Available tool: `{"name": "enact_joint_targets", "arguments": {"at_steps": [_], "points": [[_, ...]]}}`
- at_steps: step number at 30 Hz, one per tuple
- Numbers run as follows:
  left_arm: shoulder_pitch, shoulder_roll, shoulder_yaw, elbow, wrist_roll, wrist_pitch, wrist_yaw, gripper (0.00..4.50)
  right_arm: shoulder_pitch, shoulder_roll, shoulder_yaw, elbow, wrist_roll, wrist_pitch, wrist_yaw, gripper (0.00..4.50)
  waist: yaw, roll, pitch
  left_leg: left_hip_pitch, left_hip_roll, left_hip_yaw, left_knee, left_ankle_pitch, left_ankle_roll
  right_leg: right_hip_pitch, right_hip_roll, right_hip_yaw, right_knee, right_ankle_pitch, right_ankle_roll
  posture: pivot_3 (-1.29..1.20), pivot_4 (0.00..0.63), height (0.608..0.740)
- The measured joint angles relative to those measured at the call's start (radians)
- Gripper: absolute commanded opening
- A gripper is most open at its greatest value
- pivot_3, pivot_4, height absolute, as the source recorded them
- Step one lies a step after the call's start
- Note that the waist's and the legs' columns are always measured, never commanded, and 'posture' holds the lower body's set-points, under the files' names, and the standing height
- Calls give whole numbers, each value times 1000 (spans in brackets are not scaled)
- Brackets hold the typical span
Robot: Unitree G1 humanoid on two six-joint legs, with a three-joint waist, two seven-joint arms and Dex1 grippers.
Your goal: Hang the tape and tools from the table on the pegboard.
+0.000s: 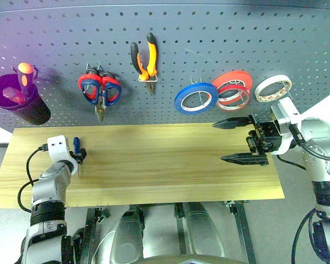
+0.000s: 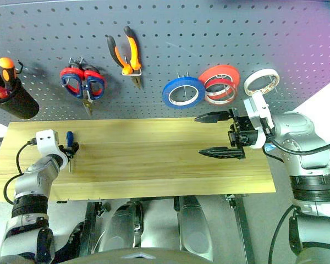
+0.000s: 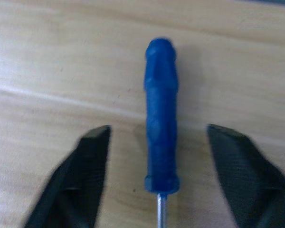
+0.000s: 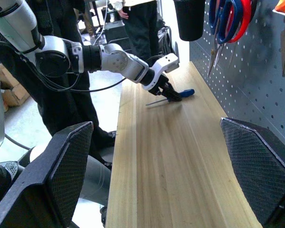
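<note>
A small blue-handled screwdriver [image 3: 160, 118] lies on the table [image 1: 165, 165] near its left end. My left gripper [image 1: 80, 157] is down at it, open, with one finger on each side of the handle and a gap on both sides. My right gripper [image 1: 219, 142] hovers open and empty over the table's right end, pointing left. On the pegboard [image 1: 236, 38] hang the blue tape [image 1: 179, 100], the black-and-orange pliers [image 1: 152, 55] and the dark-handled scissors [image 1: 92, 93], bunched with a red-handled pair.
Red-orange rolls [image 1: 232, 88] and a white roll [image 1: 273, 88] hang to the right of the blue tape. A black cup [image 1: 27, 107] holding an orange-handled screwdriver [image 1: 25, 71] hangs at the far left. People [image 4: 142, 19] stand beyond the table's far end.
</note>
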Motion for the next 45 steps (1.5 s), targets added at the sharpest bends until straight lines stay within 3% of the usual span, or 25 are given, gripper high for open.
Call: {"name": "enact_joint_targets", "arguments": {"at_steps": [5,13,21,29,36,45], "points": [[0,-9,2,-12,-3,22,14,473,8,0,0,0,0,-1,-2,4500,0,0,0,0,0,0,0,0,0,-2,0,0,0,0,0,-119,350,733],[9,-17,5,-39,-6,48,28,464,12,0,0,-1,-2,-3,-5,4500,-2,0,0,0,0,0,-1,0,0,-2,0,0,-1,-1,-1,-111,344,733],[174,-98,5,-303,-27,99,46,464,11,1,2,3,-13,-25,-6,4500,-4,0,1,-1,0,1,-4,0,0,-7,0,0,-2,1,3,-93,348,733],[287,-109,3,-497,-25,80,37,464,2,11,10,25,-26,-37,-1,4500,-1,-1,2,-2,0,-1,-7,0,0,-7,2,0,-12,-1,0,-69,340,733],[417,-119,-15,-668,-22,-5,-15,464,-12,55,52,68,-84,-95,-11,4500,-1,-1,2,-3,-2,-1,-16,-1,1,-9,2,0,-15,-1,6,-46,330,733],[563,-122,-60,-892,-5,-111,-79,464,-19,92,79,93,-111,-140,-24,4500,6,-1,2,-3,-4,0,-14,-1,2,-8,0,2,-16,-3,3,-21,320,733]]}}
